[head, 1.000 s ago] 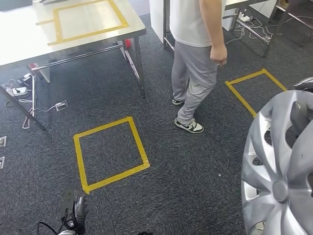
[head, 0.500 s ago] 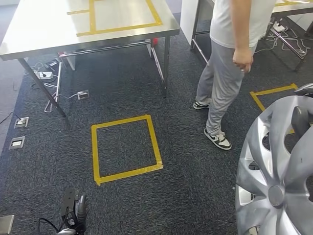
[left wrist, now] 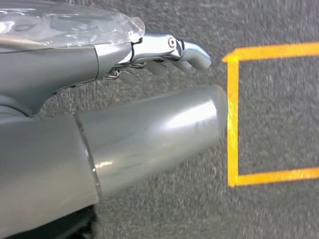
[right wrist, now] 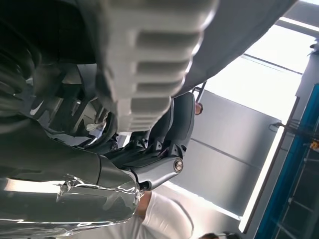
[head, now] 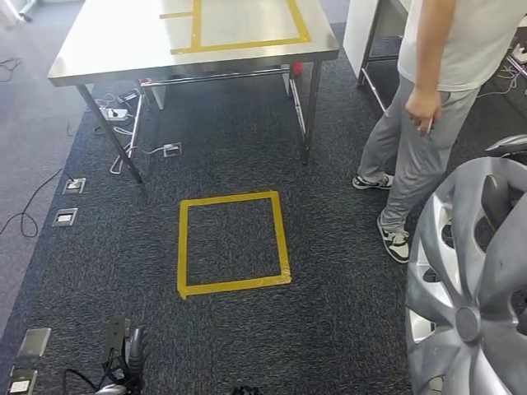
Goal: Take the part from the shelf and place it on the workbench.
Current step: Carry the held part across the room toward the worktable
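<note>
Your right hand [right wrist: 158, 144] grips the silver wheel cover [head: 472, 280], fingers hooked through its spokes, holding it at the robot's right side above the carpet. Left hand [left wrist: 112, 124] hangs empty, fingers extended over the carpet beside the yellow tape square [head: 231, 243]. Steel workbench [head: 124, 41] stands ahead; a person [head: 429, 107] walks nearby.
</note>
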Controlling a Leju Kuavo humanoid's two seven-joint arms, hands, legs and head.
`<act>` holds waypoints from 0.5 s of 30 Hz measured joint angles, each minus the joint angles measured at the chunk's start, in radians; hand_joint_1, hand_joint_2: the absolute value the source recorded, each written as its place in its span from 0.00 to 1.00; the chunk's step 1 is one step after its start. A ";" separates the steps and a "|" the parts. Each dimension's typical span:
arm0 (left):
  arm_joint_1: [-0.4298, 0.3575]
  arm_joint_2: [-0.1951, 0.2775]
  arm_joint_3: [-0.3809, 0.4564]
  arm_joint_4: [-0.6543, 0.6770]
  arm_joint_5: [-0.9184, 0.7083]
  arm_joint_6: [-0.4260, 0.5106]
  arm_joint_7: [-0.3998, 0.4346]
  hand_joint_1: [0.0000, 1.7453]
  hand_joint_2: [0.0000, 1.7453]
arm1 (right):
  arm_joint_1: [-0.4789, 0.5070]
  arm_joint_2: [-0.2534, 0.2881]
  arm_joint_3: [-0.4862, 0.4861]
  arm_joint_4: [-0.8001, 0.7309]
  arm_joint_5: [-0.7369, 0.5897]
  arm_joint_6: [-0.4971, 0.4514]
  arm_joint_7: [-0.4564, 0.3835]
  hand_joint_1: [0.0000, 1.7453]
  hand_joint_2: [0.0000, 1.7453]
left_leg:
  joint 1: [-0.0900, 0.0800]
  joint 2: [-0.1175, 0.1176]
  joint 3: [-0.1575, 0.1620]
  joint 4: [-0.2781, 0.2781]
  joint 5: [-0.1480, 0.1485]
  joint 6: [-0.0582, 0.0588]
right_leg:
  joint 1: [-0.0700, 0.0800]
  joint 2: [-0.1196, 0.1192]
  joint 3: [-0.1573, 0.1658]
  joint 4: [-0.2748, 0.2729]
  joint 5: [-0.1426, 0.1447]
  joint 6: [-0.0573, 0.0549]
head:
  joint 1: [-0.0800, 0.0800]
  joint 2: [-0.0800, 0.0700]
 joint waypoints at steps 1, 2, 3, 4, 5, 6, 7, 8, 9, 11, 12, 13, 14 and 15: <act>-0.001 0.001 0.000 0.000 0.000 0.001 0.000 0.00 0.00 | 0.000 0.000 0.000 0.000 0.000 0.000 -0.001 1.00 1.00 | -0.002 0.014 0.036 -0.068 0.024 0.005 | 0.003 -0.008 0.002 0.001 -0.004 0.005 | -0.003 0.000; -0.003 0.002 0.000 0.000 0.000 0.001 0.001 0.00 0.00 | -0.001 0.000 0.000 0.001 -0.001 0.001 -0.002 1.00 1.00 | -0.005 0.024 0.059 -0.114 0.036 0.011 | 0.006 -0.015 0.005 0.002 -0.008 0.010 | -0.003 0.000; -0.003 0.001 0.000 0.000 -0.001 0.002 0.001 0.00 0.00 | -0.001 0.000 0.000 0.002 -0.002 0.001 -0.005 1.00 1.00 | -0.008 0.027 0.068 -0.135 0.038 0.018 | 0.010 -0.022 0.007 0.001 -0.011 0.016 | -0.001 0.000; -0.004 0.002 0.000 0.000 -0.001 0.002 0.001 0.00 0.00 | -0.001 0.000 0.000 0.003 -0.004 0.002 -0.007 1.00 1.00 | -0.010 0.017 0.068 -0.138 0.037 0.026 | 0.011 -0.030 0.010 0.000 -0.013 0.021 | 0.002 0.000; -0.003 0.001 0.000 0.000 -0.001 0.002 0.001 0.00 0.00 | -0.001 0.001 0.000 0.004 -0.005 0.003 -0.009 1.00 1.00 | -0.010 0.008 0.068 -0.139 0.036 0.033 | 0.011 -0.037 0.013 -0.002 -0.015 0.026 | 0.006 0.000; -0.003 0.001 0.000 0.000 -0.001 0.002 0.002 0.00 0.00 | -0.001 0.001 0.000 0.006 -0.006 0.003 -0.010 1.00 1.00 | -0.009 0.000 0.070 -0.141 0.036 0.039 | 0.009 -0.032 0.013 0.002 -0.023 0.031 | 0.007 0.000; -0.003 0.001 0.000 0.000 -0.001 0.002 0.002 0.00 0.00 | -0.001 0.001 0.000 0.007 -0.007 0.003 -0.012 1.00 1.00 | -0.007 -0.009 0.072 -0.143 0.037 0.045 | 0.007 -0.017 0.005 0.023 -0.040 0.035 | 0.009 0.000; -0.004 0.001 0.000 0.000 -0.001 0.003 0.002 0.00 0.00 | -0.002 0.001 0.000 0.008 -0.007 0.003 -0.014 1.00 1.00 | -0.005 -0.017 0.076 -0.146 0.037 0.051 | 0.006 0.005 -0.015 0.068 -0.066 0.037 | 0.012 0.000; -0.004 0.000 0.000 0.000 -0.001 0.003 0.002 0.00 0.00 | -0.002 0.001 0.000 0.009 -0.007 0.003 -0.015 1.00 1.00 | -0.005 -0.025 0.077 -0.147 0.037 0.054 | 0.005 0.029 -0.047 0.135 -0.100 0.037 | 0.016 0.000; -0.005 0.000 0.000 0.000 -0.001 0.003 0.002 0.00 0.00 | -0.001 0.001 0.000 0.013 -0.008 0.004 -0.018 1.00 1.00 | -0.009 -0.044 0.078 -0.146 0.035 0.060 | 0.008 0.049 -0.122 0.280 -0.151 0.035 | 0.021 0.000; -0.005 -0.001 0.000 0.000 -0.001 0.003 0.002 0.00 0.00 | -0.001 0.001 0.001 0.016 -0.008 0.005 -0.019 1.00 1.00 | -0.012 -0.055 0.079 -0.145 0.035 0.061 | 0.009 0.052 -0.144 0.314 -0.150 0.032 | 0.022 0.000; -0.005 -0.001 0.000 0.000 -0.001 0.003 0.003 0.00 0.00 | 0.000 0.002 0.001 0.018 -0.008 0.007 -0.021 1.00 1.00 | -0.014 -0.067 0.081 -0.144 0.034 0.062 | 0.010 0.054 -0.146 0.306 -0.127 0.028 | 0.023 0.000; -0.005 -0.002 0.000 0.000 -0.001 0.003 0.004 0.00 0.00 | 0.000 0.002 0.001 0.021 -0.008 0.008 -0.022 1.00 1.00 | -0.016 -0.079 0.083 -0.143 0.033 0.063 | 0.011 0.057 -0.130 0.258 -0.088 0.023 | 0.023 0.000; -0.005 -0.003 0.000 0.000 -0.001 0.003 0.004 0.00 0.00 | -0.001 0.003 0.001 0.024 -0.008 0.009 -0.023 1.00 1.00 | -0.017 -0.091 0.086 -0.143 0.033 0.063 | 0.013 0.072 -0.102 0.184 -0.044 0.015 | 0.023 0.000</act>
